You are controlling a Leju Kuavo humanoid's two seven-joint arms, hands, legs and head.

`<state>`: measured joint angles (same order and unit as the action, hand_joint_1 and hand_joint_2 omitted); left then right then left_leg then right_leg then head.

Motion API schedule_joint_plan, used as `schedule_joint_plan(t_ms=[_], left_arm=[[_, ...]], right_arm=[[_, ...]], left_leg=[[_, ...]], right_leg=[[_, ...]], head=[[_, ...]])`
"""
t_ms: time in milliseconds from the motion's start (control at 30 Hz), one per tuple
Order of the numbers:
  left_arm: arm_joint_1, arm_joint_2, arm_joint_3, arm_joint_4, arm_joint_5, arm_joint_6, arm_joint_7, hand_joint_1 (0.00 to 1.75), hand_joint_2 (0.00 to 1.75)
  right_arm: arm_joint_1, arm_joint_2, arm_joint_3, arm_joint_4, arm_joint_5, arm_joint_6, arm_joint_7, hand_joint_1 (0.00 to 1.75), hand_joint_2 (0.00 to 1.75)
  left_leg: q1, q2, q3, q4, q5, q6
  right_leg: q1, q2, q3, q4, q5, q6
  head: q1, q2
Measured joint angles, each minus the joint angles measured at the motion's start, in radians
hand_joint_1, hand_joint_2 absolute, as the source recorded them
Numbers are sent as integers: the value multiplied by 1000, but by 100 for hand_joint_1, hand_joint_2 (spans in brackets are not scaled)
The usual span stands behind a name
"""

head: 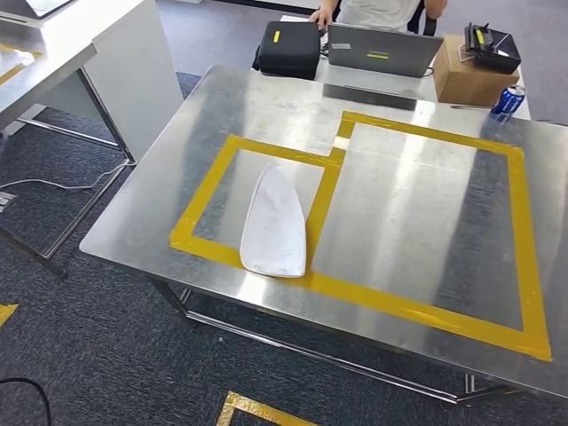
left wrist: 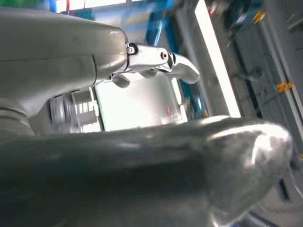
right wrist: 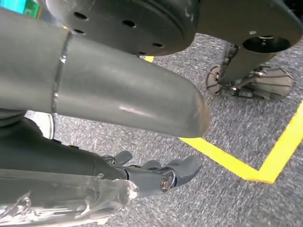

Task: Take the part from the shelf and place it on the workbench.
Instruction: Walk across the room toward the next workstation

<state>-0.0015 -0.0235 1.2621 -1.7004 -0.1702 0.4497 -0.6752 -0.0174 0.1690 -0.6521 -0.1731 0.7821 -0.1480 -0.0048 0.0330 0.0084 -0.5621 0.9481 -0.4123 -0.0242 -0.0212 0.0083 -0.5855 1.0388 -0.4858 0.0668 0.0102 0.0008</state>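
The white part (head: pixel 274 224) already lies flat on the steel workbench (head: pixel 415 204), inside the smaller square of yellow tape (head: pixel 213 177) — its narrow tip points away from the robot and its broad end rests on the near strip of tape, so the long axis runs near to far. The right hand (right wrist: pixel 157 175) hangs over carpet, fingers loosely extended and holding nothing; the left hand (left wrist: pixel 157 64) is likewise empty, fingers apart. Judged from this, placement looks done — which hand is nearer cannot be told.
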Motion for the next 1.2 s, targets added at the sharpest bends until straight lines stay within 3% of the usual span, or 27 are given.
schedule_joint_plan(t_ms=[100, 133, 167, 200, 267, 300, 333, 433, 500, 600, 633, 667, 700, 767, 833, 867, 933, 967, 1033, 1100, 1133, 1167, 1200], left_arm=[[25, -5, 0, 103, -334, 215, 0, 0, 0], [16, -8, 24, 157, -496, 239, 1, 0, 0], [8, -9, 53, 213, -642, 245, 3, 0, 0], [2, -10, 87, 282, -770, 246, 14, 0, 0], [-10, -8, 147, 431, -957, 247, 81, 0, 0], [-17, -6, 171, 514, -1041, 248, 130, 0, 0], [-22, -2, 187, 604, -1120, 248, 172, 0, 0], [-29, 9, 211, 881, -1241, 249, 203, 0, 0], [-30, 8, 217, 1008, -1256, 249, 194, 0, 0], [-38, 3, 220, 1146, -1294, 229, 178, 0, 0], [-40, -4, 218, 1192, -1320, 196, 175, 0, 0], [-42, -17, 211, 1236, -1343, 148, 178, 0, 0], [-44, -34, 197, 1275, -1359, 91, 188, 0, 0], [-45, -71, 135, 1338, -1372, -13, 206, 0, 0], [-51, -101, 44, 1386, -1373, -78, 198, 0, 0], [-54, -112, 3, 1404, -1373, -101, 190, 0, 0], [-58, -123, -56, 1431, -1374, -139, 179, 0, 0], [-58, -127, -79, 1441, -1374, -163, 181, 0, 0], [-60, -130, -124, 1457, -1374, -244, 207, 0, 0], [-61, -128, -171, 1467, -1372, -359, 258, 0, 0], [-61, -126, -191, 1470, -1371, -409, 282, 0, 0], [-61, -124, -205, 1472, -1368, -454, 307, 0, 0], [-61, -123, -214, 1474, -1366, -487, 326, 0, 0]], right_arm=[[2, -1, -22, 0, -2, -9, 3, 0, 0], [2, -2, -31, 0, -2, -10, 9, 0, 0], [1, -2, -38, 0, -2, -11, 14, 0, 0], [0, -2, -45, -1, -2, -12, 19, 0, 0], [-3, -1, -57, -1, -2, -17, 27, 0, 0], [-4, 1, -63, -2, -2, -21, 30, 0, 0], [-5, 3, -69, -2, -1, -27, 33, 0, 0], [-11, 5, -85, -3, -1, -45, 35, 0, 0], [-15, 7, -93, -3, 0, -51, 35, 0, 0], [-16, 9, -100, -4, 0, -62, 32, 0, 0], [-16, 12, -102, -4, 4, -67, 33, 0, 0], [-16, 14, -104, -4, 10, -70, 34, 0, 0], [-16, 18, -105, -4, 19, -72, 36, 0, 0], [-17, 23, -105, -4, 44, -75, 34, 0, 0], [-20, 27, -103, -4, 71, -80, 29, 0, 0], [-21, 27, -100, -4, 85, -81, 27, 0, 0], [-22, 27, -93, -4, 108, -81, 29, 0, 0], [-20, 27, -90, -4, 118, -81, 31, 0, 0], [-16, 27, -78, -4, 145, -83, 27, 0, 0], [-18, 27, -59, -4, 181, -86, 13, 0, 0], [-21, 27, -48, -4, 195, -84, 7, 0, 0], [-22, 27, -39, -4, 205, -74, 7, 0, 0], [-24, 27, -31, -4, 209, -59, 12, 0, 0]], left_leg=[[3, 6, -3, -2, 4, 2], [4, 5, -5, -1, 5, 1], [6, 4, -7, -1, 8, -1], [10, 3, -9, 0, 10, -6], [16, 2, -14, 5, 14, -20], [18, 2, -16, 8, 17, -29], [17, 0, -18, 11, 20, -36], [19, -6, -22, 9, 29, -57], [21, -5, -42, 47, -18, -60], [11, -5, -106, 231, -156, -51], [6, -5, -116, 282, -177, -46], [1, -5, -110, 302, -177, -41], [-3, -5, -86, 286, -161, -33], [-10, -6, 9, 167, -117, -19], [-14, -7, 84, 51, -104, -9], [-17, -8, 97, 25, -106, -6], [-21, -7, 87, 17, -97, 6], [-22, -5, 81, 17, -89, 14], [-20, -1, 64, 14, -69, 28], [-23, 0, 38, 15, -48, 33], [-24, 0, 24, 16, -37, 33], [-25, 1, 10, 17, -27, 33], [-25, 1, -3, 18, -17, 31]], right_leg=[[-1, -1, -69, 189, -107, 5], [-1, -1, -77, 225, -118, 7], [-2, -1, -68, 225, -111, 10], [-4, -1, -37, 179, -87, 13], [-6, 0, 48, 37, -36, 21], [-5, 3, 77, -14, -19, 19], [-5, 7, 87, -36, -15, 13], [-2, 11, 65, -29, -14, -24], [1, 8, 52, -28, 1, -48], [11, 5, 23, -28, 28, -64], [15, 5, 12, -27, 36, -65], [18, 4, 1, -27, 44, -65], [20, 4, -9, -27, 52, -63], [23, 6, -26, -26, 66, -56], [27, 6, -39, -22, 81, -45], [28, 5, -43, -22, 89, -39], [24, 5, -47, -24, 104, -27], [22, 4, -52, -19, 94, -22], [19, 2, -75, 46, 22, -11], [19, 0, -109, 176, -75, -4], [19, 0, -117, 232, -100, -2], [19, 0, -111, 260, -101, -2], [19, 0, -87, 253, -82, -2]], head=[[3, 0], [4, 0], [5, 0], [5, 0], [5, 0], [5, 0], [4, 0], [-3, 0], [-7, 0], [-11, 0], [-12, 0], [-13, 0], [-14, 0], [-15, 0], [-13, 0], [-13, 0], [-12, 0], [-11, 0], [-7, 0], [-3, 0], [-3, 0], [-3, 0], [-3, 0]])
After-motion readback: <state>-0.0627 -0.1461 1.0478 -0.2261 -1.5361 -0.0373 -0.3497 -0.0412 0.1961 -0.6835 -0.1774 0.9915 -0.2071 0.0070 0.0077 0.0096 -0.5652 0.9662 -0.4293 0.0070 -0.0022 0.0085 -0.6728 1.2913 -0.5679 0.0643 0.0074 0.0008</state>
